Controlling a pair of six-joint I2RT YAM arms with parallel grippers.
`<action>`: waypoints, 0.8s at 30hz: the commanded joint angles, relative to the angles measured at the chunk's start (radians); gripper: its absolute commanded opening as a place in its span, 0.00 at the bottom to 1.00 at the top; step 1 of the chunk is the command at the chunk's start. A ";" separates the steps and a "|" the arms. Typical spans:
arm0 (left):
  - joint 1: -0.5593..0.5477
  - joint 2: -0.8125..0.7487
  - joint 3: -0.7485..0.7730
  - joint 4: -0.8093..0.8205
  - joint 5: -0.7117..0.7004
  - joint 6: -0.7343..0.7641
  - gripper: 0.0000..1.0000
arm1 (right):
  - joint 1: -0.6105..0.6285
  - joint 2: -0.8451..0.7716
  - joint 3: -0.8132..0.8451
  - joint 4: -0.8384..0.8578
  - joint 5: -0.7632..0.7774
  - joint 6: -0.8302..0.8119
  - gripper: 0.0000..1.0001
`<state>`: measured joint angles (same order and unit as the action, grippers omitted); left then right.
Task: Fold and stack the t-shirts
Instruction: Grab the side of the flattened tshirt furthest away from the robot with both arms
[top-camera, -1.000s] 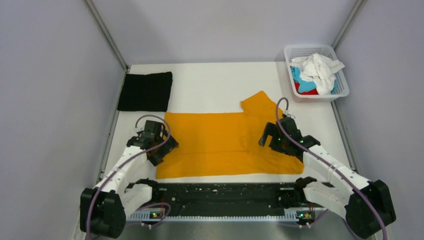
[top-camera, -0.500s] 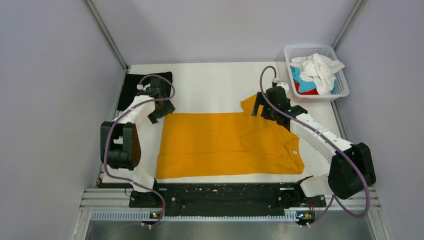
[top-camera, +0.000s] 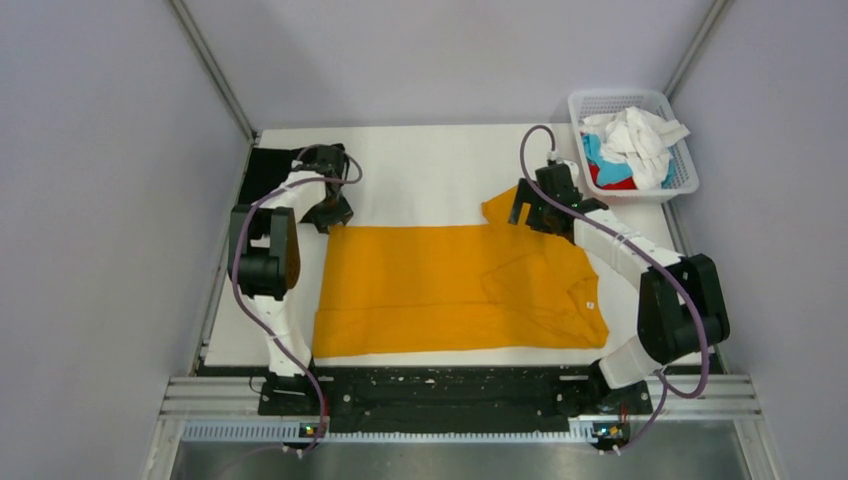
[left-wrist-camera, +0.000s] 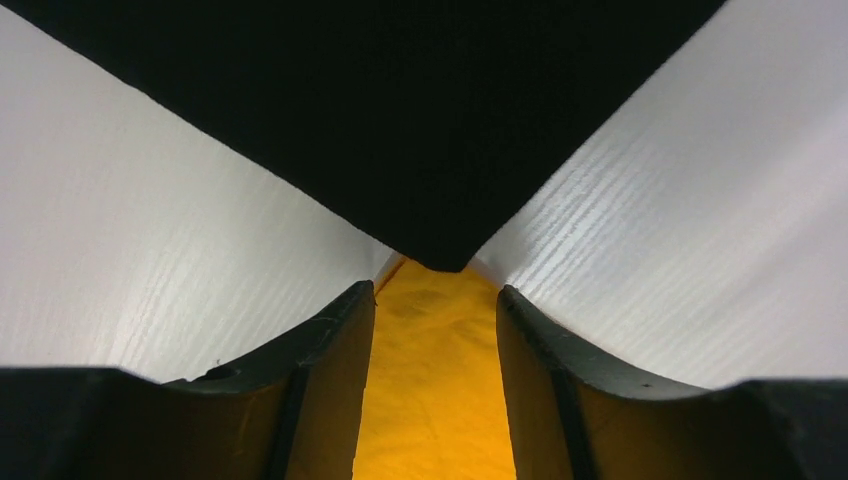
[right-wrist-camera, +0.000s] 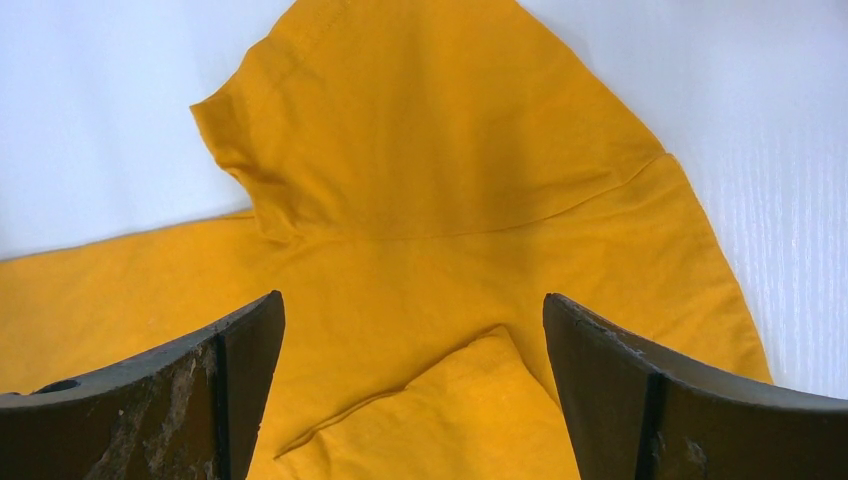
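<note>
Right gripper (right-wrist-camera: 410, 300) is spread wide over the far sleeve of the mustard-orange t-shirt (top-camera: 440, 290), which lies flat mid-table. Left gripper (left-wrist-camera: 435, 292) is parted too, straddling its far-left corner beside the folded black t-shirt (left-wrist-camera: 400, 120). The cloth looks light and floppy, so I'd pinch right at those far edges.

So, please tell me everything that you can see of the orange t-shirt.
The orange t-shirt is plain, soft mustard cloth. It lies flat on the white table, neck end to the right, where a small white label shows. A flap is folded in over its right part. One short sleeve sticks out at the far edge. The open left gripper straddles its far left corner, and the open right gripper hangs over the sleeve.
</note>
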<state>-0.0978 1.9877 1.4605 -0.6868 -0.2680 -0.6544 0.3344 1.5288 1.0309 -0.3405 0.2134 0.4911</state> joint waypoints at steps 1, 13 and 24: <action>0.004 0.035 0.029 -0.033 -0.032 -0.004 0.52 | -0.019 0.013 0.043 0.047 -0.030 -0.009 0.99; -0.002 0.071 0.020 -0.059 -0.027 -0.055 0.40 | -0.021 0.046 0.030 0.071 -0.071 -0.013 0.98; -0.003 0.090 0.072 -0.141 -0.028 -0.053 0.06 | -0.022 0.285 0.281 0.137 -0.015 -0.155 0.89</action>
<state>-0.1009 2.0480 1.5089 -0.7521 -0.2737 -0.7059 0.3225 1.7267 1.1812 -0.2890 0.1555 0.4210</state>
